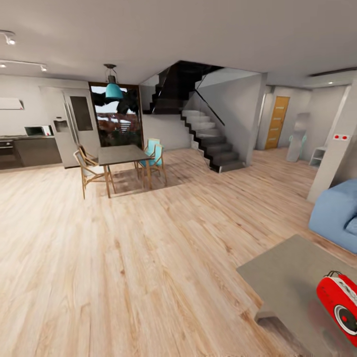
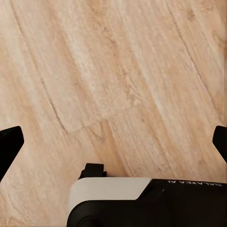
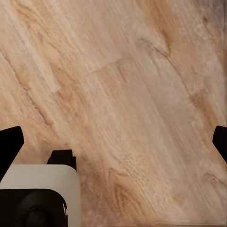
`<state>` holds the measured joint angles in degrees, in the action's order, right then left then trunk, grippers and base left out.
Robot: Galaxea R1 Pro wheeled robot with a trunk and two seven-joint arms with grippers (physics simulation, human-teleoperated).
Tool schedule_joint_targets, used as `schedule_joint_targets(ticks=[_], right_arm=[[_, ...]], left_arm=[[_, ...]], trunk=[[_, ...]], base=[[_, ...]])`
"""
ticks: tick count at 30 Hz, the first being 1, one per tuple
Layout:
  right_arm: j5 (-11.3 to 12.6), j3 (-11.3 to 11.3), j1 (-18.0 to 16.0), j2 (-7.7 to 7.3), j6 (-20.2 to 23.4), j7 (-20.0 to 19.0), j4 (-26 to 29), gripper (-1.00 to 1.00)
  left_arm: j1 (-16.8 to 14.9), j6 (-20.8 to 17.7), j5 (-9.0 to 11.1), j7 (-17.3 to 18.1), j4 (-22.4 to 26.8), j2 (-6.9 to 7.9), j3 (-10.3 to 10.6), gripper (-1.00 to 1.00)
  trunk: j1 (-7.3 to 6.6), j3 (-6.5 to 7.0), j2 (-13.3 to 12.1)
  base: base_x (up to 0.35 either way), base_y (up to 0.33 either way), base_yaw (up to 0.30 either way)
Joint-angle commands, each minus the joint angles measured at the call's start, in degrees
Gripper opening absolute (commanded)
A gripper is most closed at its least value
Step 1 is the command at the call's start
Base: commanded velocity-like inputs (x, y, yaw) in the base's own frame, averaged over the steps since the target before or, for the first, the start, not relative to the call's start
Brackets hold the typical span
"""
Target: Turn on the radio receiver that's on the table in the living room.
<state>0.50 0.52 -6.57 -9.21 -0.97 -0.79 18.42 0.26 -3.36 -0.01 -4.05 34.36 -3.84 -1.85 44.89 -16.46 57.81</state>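
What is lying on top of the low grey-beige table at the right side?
On the low glossy grey-beige table stands a small red radio receiver with a round dial, near the picture's right edge. The frame cuts off part of the radio and the table's far right, so anything there cannot be seen.

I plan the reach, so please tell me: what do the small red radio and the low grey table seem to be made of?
The small red radio looks like glossy plastic, judging by its smooth, shiny face. The low grey table has a smooth, slightly reflective top; stone or laminate, I cannot tell.
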Motion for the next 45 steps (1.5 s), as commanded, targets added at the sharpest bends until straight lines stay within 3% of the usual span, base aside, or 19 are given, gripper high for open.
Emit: schedule_joint_targets(ticks=[1,33,45], right_arm=[[0.0,0.0,0.0,-0.01,0.0,0.0,0.0,1.00],[-0.1,0.0,0.0,0.05,0.0,0.0,0.0,1.00],[0.0,0.0,0.0,0.07,0.0,0.0,0.0,1.00]], left_arm=[[0.0,0.0,0.0,0.0,0.0,0.03,0.0,1.00],[0.0,1.5,-0.3,-0.1,0.0,0.41,-0.1,1.00],[0.0,1.4,-0.4,-0.2,0.0,0.48,-0.1,1.00]], trunk=[[0.00,0.00,0.0],[0.00,0.00,0.0],[0.00,0.00,0.0]], base=[[0.000,0.000,-0.278],[0.000,-0.001,-0.278],[0.105,-0.194,-0.272]])
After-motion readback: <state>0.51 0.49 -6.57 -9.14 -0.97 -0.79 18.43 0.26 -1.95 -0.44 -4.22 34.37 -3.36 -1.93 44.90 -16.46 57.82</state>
